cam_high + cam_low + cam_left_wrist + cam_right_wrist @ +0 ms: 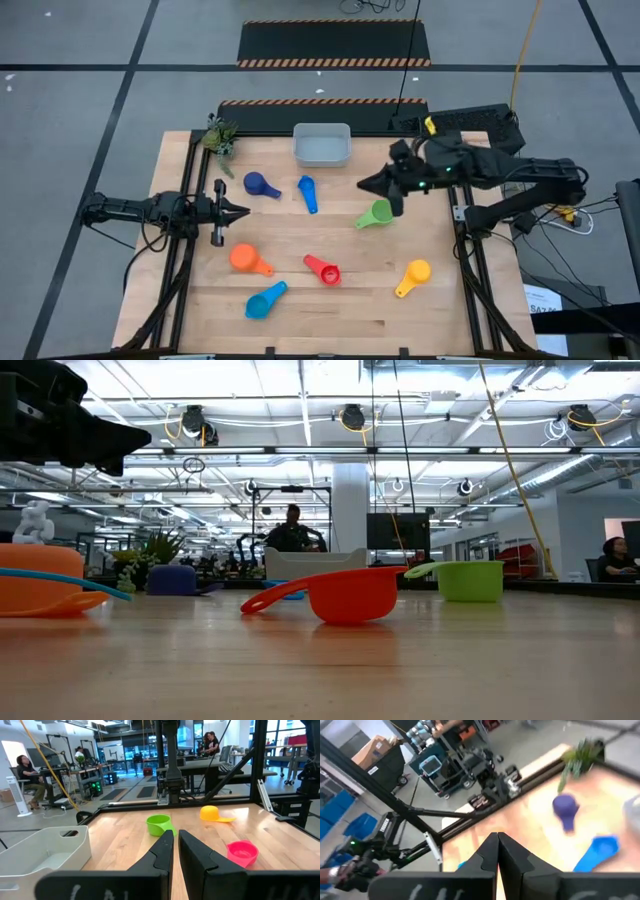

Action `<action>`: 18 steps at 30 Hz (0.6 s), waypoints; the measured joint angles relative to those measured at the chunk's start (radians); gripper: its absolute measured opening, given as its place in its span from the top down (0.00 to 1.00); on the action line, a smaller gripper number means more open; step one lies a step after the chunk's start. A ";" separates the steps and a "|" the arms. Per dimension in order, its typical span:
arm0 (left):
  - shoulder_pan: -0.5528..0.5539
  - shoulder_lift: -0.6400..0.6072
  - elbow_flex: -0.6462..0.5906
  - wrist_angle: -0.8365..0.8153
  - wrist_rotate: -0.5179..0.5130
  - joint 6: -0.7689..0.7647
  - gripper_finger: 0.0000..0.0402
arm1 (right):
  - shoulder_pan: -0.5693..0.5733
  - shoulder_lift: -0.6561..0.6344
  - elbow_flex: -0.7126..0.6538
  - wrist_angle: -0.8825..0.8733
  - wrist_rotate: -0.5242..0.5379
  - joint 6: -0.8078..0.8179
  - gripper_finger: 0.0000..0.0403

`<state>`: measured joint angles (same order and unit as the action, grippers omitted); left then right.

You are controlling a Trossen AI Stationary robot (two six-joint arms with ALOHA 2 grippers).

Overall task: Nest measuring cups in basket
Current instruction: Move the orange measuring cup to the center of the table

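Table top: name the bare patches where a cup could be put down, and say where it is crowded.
Bare wood lies along the near edge, below the light blue cup and yellow cup, and in the far right corner beside the basket. The middle is crowded: blue cup, red cup, orange cup, green cup.

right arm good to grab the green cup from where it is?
Probably yes: the right gripper, fingers shut, hovers high above the green measuring cup, with bare table around the cup. It must open first.

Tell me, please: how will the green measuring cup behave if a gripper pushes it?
The green measuring cup looks like thin hard plastic, so probably stiff and light, sliding easily on the smooth wooden table. Its handle juts sideways, so an off-centre push would likely spin it.
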<state>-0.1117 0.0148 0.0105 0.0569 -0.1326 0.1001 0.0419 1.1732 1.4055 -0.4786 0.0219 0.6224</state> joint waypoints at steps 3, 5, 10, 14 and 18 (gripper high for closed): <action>0.000 0.000 0.000 0.007 0.000 0.000 0.92 | 0.024 0.031 0.000 -0.004 0.002 0.039 1.00; 0.000 0.000 0.000 0.018 0.000 -0.001 0.92 | 0.041 0.051 0.000 -0.005 0.002 0.068 1.00; -0.002 0.000 0.000 0.152 -0.009 -0.253 0.92 | 0.080 0.089 0.000 0.004 0.005 0.150 1.00; -0.001 0.000 0.000 0.220 -0.100 -0.384 0.92 | 0.105 0.115 0.000 0.032 0.011 0.178 1.00; -0.008 0.013 0.007 0.205 -0.104 -0.473 0.92 | 0.127 0.135 0.000 0.094 0.056 0.178 1.00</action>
<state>-0.1199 0.0282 0.0174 0.2622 -0.2367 -0.3730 0.1689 1.3085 1.4052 -0.3843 0.0775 0.8001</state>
